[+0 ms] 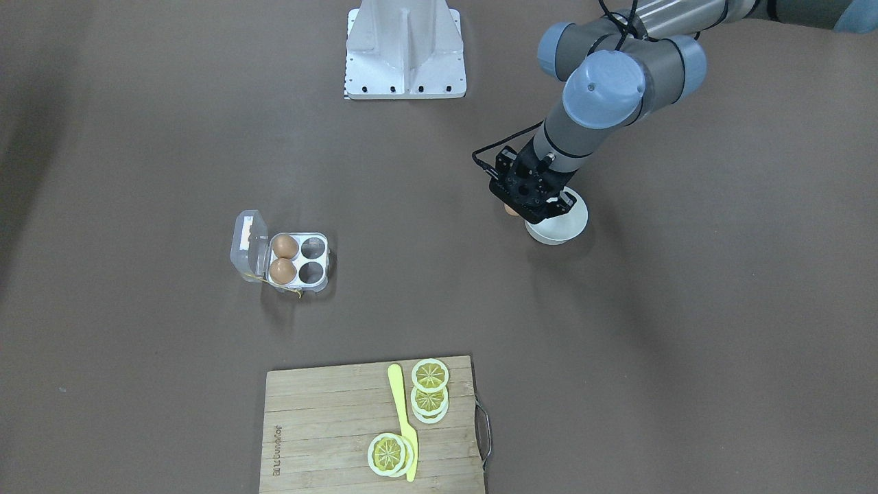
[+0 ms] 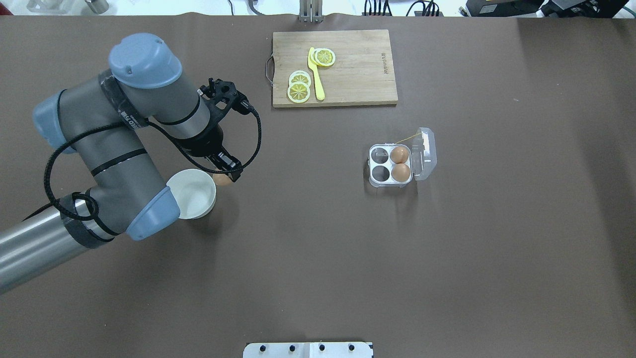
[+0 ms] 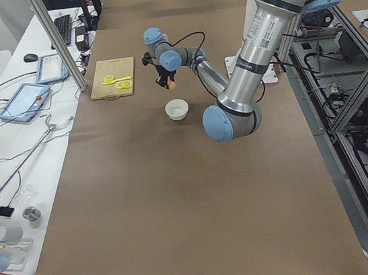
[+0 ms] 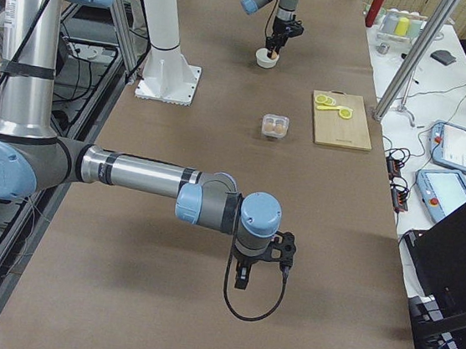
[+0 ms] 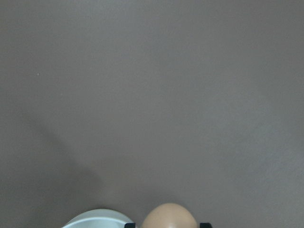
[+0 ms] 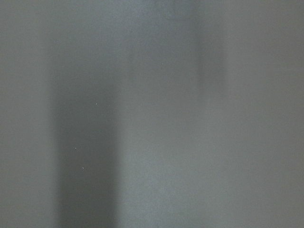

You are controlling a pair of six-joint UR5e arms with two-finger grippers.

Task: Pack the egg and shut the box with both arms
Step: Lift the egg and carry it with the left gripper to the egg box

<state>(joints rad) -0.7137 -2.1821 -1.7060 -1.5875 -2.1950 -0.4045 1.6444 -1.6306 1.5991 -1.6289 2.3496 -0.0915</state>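
Observation:
My left gripper (image 2: 224, 176) is shut on a light-brown egg (image 2: 221, 180) and holds it just beside the rim of a white bowl (image 2: 191, 195), above the table. The left wrist view shows the egg (image 5: 169, 216) between two black fingertips at its bottom edge. The clear box (image 2: 391, 164) lies open at the right of the overhead view, its lid (image 2: 426, 151) folded back. Two brown eggs fill the cells nearest the lid; the other two cells are empty. My right gripper (image 4: 243, 273) shows only in the exterior right view, hanging over bare table far from the box; it is empty, but I cannot tell how far open it is.
A wooden cutting board (image 2: 357, 69) with lemon slices and a yellow knife (image 2: 316, 74) lies at the far edge of the table. The robot's white base plate (image 1: 405, 51) is at the near edge. Brown table stretches between the bowl and the box.

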